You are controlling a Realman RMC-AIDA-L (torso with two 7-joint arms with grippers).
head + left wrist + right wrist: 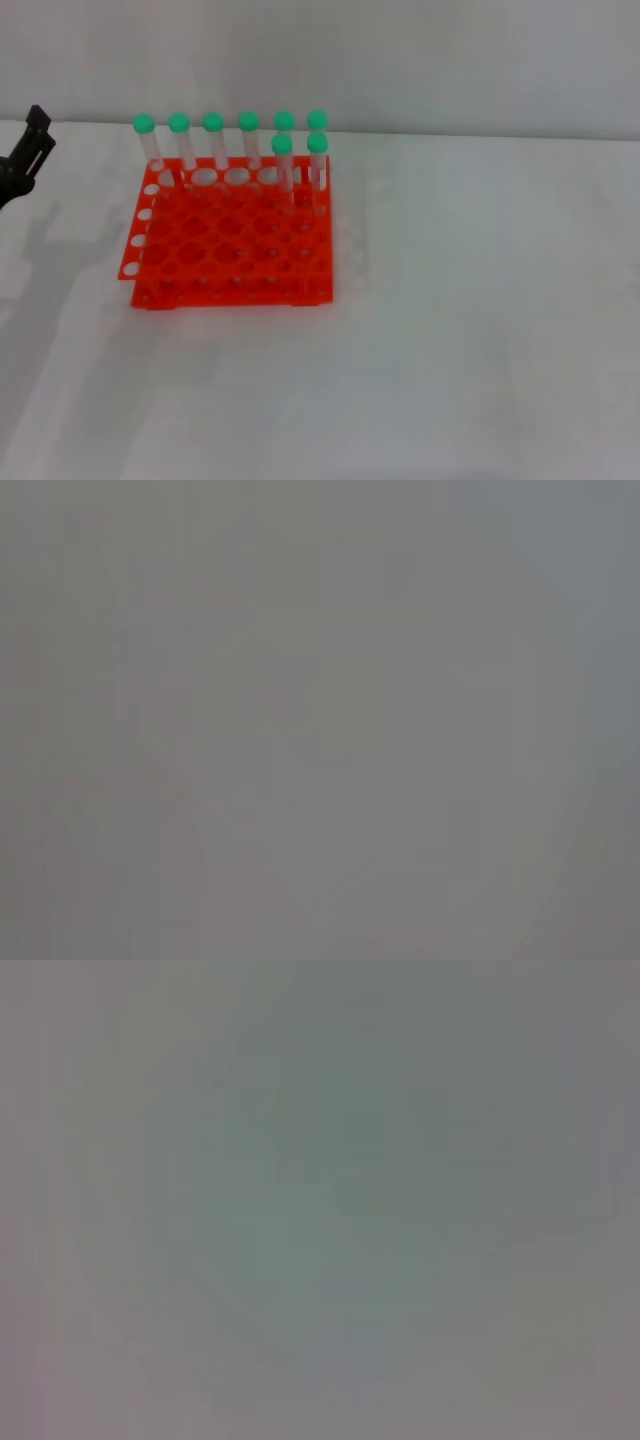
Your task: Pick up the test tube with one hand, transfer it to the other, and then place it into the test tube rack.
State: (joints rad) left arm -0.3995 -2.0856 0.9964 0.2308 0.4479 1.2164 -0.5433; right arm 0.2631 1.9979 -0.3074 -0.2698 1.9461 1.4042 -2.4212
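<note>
My left gripper (28,150) waits at the far left, finger state indiscernible; test tubes (283,160) stand in the rack (230,245)'s far rows; light, slick, stiff; grip below cap.

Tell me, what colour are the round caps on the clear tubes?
Green. The round caps top the clear tubes standing in the orange-red rack, best seen in the head view.

Left gripper (30,150) cut by frame edge; both wrist views blank.
</note>
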